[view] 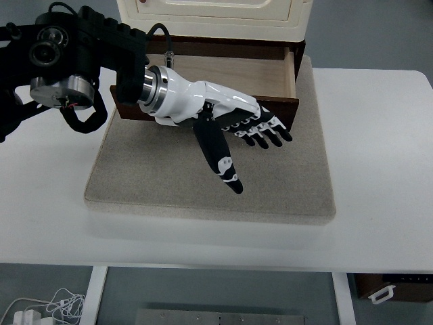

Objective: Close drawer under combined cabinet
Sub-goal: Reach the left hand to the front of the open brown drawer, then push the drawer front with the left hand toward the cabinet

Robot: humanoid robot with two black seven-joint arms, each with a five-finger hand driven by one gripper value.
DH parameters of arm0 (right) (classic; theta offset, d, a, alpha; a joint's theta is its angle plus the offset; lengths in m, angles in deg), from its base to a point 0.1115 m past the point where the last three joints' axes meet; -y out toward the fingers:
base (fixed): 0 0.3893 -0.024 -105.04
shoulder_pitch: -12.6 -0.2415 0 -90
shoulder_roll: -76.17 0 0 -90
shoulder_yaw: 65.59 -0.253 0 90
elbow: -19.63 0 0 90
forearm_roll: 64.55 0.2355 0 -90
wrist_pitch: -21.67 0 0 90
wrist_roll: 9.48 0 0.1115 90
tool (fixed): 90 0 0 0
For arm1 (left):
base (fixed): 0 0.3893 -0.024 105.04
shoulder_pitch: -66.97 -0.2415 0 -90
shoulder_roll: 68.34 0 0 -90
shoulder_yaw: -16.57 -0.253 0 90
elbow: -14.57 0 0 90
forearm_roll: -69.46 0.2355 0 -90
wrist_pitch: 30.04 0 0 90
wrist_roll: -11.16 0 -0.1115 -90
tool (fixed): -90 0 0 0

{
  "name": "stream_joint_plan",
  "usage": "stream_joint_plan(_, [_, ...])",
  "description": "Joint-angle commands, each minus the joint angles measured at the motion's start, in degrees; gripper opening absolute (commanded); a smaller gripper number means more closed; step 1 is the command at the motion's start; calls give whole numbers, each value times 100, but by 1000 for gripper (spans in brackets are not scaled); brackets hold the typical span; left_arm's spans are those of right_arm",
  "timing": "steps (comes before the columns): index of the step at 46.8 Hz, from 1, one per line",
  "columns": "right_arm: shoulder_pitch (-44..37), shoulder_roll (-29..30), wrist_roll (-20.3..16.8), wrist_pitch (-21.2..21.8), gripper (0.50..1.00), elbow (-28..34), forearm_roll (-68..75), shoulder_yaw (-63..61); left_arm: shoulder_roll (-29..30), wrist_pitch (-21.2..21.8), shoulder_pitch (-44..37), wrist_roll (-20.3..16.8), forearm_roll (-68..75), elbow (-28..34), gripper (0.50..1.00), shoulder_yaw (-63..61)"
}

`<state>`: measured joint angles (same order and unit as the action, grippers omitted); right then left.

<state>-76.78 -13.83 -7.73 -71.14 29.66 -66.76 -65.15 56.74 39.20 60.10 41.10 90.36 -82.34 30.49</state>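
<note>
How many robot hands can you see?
1. The left hand reaches in from the picture's left, fingers spread flat in front of the open drawer under the cabinet. The right hand is out of view.

Our left hand, stretched flat

Our left hand [233,125] reaches in from the left on a black arm [64,51] and silver wrist [152,87], palm down, fingers [267,132] extended together, thumb [218,154] splayed toward us, holding nothing.
</note>
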Motion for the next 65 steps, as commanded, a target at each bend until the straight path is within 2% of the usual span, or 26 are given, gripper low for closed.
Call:
stream_joint_plan(1, [0, 0, 1, 0, 952, -1, 1, 0, 0, -60, 19, 170, 2, -48, 996, -213])
stream_joint_plan(14, [0, 0, 1, 0, 952, -1, 1, 0, 17, -69, 19, 504, 11, 5, 996, -732])
stream_joint_plan(33, [0, 0, 1, 0, 952, -1, 1, 0, 26, -95, 247, 507, 19, 532, 996, -917])
stream_joint_plan(39, [0, 0, 1, 0, 952, -1, 1, 0, 35, -218, 282, 507, 19, 708, 996, -934])
stream_joint_plan(65, [0, 0, 1, 0, 952, -1, 1, 0, 0, -324, 388, 507, 283, 1147, 988, -1058])
